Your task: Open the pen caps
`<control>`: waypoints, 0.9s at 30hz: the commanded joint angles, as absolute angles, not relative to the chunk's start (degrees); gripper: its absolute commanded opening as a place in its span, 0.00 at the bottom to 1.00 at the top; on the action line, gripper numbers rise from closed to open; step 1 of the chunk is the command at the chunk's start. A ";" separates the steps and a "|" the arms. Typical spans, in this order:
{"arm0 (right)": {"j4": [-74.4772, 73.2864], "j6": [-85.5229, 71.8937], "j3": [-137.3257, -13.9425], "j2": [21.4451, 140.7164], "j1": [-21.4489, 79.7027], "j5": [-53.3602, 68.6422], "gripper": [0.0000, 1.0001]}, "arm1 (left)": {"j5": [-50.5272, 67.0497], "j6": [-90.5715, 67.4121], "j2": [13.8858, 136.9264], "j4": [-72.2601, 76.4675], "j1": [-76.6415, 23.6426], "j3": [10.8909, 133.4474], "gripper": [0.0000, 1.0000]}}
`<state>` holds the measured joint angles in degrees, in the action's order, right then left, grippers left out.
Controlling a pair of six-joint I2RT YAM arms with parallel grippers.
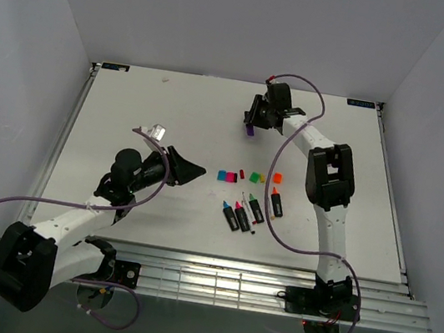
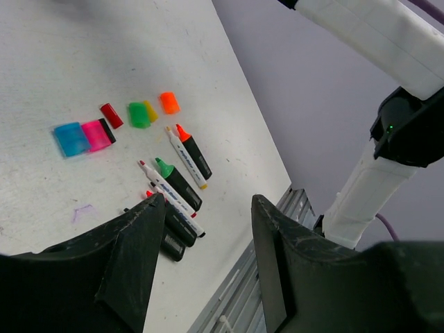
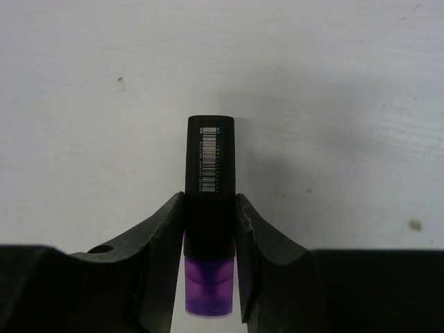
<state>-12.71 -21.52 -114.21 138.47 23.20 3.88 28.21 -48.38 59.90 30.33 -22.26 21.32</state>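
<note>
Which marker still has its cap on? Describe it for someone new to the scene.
Look at the far side of the white table, away from the row of opened markers at its middle. There the right gripper is shut on a stubby black marker. Unlike those, it wears a translucent purple cap.

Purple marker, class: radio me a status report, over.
Right claw shut on purple marker, purple cap on. Left claw open, empty. Nothing blocking the marker.
</note>
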 commanded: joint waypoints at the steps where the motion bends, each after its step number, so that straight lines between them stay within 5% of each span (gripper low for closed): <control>1: -6.24 -28.29 -107.96 123.34 23.47 9.66 0.08 | 31.55 -48.69 58.80 29.36 -22.41 24.17 0.63; 10: -0.88 -35.85 -73.85 93.10 30.66 7.04 0.08 | 32.96 -50.36 62.13 29.18 -26.36 27.07 0.66; 18: -3.78 -39.11 -64.17 81.31 41.04 -2.35 0.08 | 22.68 -50.27 64.24 28.83 -38.83 30.50 0.73; 27: -4.83 -40.43 -59.68 77.35 47.99 -8.87 0.08 | 16.44 -51.06 64.34 27.43 -42.19 27.69 0.74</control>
<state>-5.87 -39.07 -60.58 80.09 46.98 -4.80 20.47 -50.78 64.45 28.62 -41.78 28.51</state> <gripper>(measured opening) 0.373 0.741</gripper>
